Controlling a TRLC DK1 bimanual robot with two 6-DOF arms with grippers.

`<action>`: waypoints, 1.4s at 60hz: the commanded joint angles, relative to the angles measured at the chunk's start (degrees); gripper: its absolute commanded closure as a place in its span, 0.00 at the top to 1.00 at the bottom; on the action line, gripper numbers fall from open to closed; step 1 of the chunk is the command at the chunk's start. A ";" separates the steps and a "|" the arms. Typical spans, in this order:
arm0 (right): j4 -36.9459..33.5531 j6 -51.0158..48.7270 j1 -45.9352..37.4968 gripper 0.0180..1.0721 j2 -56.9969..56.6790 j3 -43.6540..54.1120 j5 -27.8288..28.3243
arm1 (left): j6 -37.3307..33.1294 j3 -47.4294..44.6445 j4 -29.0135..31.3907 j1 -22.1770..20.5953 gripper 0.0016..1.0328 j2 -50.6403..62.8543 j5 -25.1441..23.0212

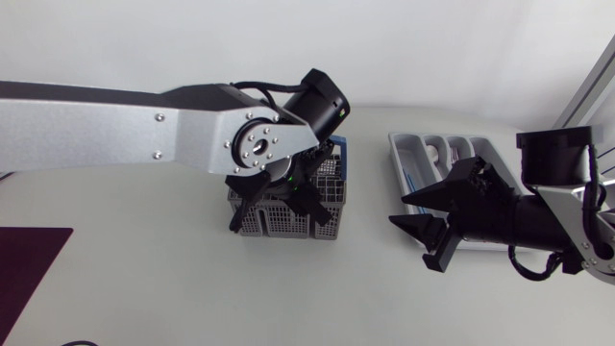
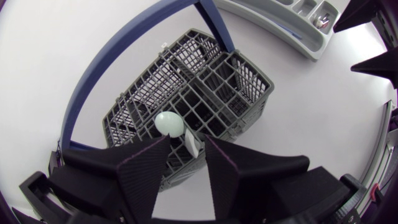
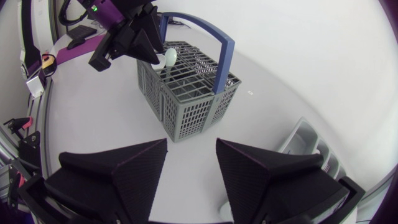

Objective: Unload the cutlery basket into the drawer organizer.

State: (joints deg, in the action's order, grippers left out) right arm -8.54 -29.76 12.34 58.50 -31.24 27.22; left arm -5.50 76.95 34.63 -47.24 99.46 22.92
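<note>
Head view: a grey cutlery basket (image 1: 279, 229) is seen near the middle of the white surface (image 1: 144, 279). A blue handle (image 3: 225, 62) goes over the top of it like a bow. A pale spoon (image 2: 169, 122) is stood up in one of the basket's end boxes, with its round end poking out above the rim.

The left gripper (image 2: 188, 142) is held right over that end of the basket, pointing down. It is open. The spoon's round end is seen just ahead of its fingertips, and a thin white piece sits in the gap between them. Both fingers are not seen pressing on it. What the white piece is cannot be told.

The drawer organizer (image 1: 411, 163) is laid on the surface to the right of the basket, a little apart from it. It is a pale tray with long boxes, and a few shiny pieces are seen inside.

The right gripper (image 1: 399, 210) is held above the near left part of the organizer, its fingertips about at the tray's left edge. It is open too, and nothing is held in it.

A dark purple mat (image 1: 29, 259) is seen at the near left corner, well apart from the rest.
</note>
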 commanded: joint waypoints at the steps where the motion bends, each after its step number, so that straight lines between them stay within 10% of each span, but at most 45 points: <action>1: 0.54 1.11 0.58 0.56 -0.58 1.98 0.29 | 1.81 1.19 0.35 0.57 0.41 1.26 0.73; 84: 0.80 0.93 1.11 0.56 -3.83 4.44 0.55 | -0.66 0.04 -2.02 -4.44 0.17 -2.43 7.93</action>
State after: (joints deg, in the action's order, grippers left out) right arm -8.29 -29.78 12.71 55.27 -28.01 27.44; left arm -5.17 76.95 33.69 -50.57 99.29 29.82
